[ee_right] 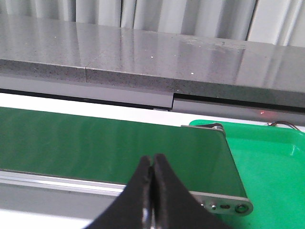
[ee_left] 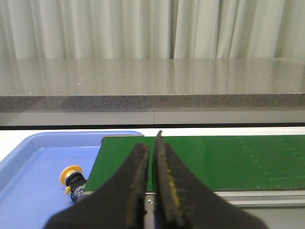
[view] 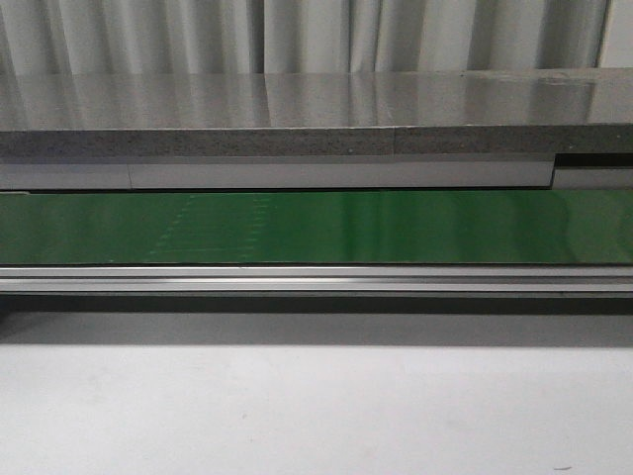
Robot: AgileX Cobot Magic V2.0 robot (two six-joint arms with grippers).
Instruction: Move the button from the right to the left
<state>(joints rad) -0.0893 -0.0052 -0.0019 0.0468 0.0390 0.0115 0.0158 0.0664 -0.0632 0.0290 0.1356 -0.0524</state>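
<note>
closed left gripper (ee_left: pixel 153 157) near button (ee_left: pixel 72 177) in blue tray (ee_left: pixel 28 191)

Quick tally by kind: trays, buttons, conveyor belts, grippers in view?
Trays: 2, a blue tray and a green tray
Buttons: 1, the yellow-capped button in the blue tray
Conveyor belts: 1, the green belt
Grippers: 2, left gripper and right gripper, both shut and empty
Total: 6

Green belt (view: pixel 316 228) lying bare, passage open above; grey counter (view: pixel 297 114) walling off far side.
</note>
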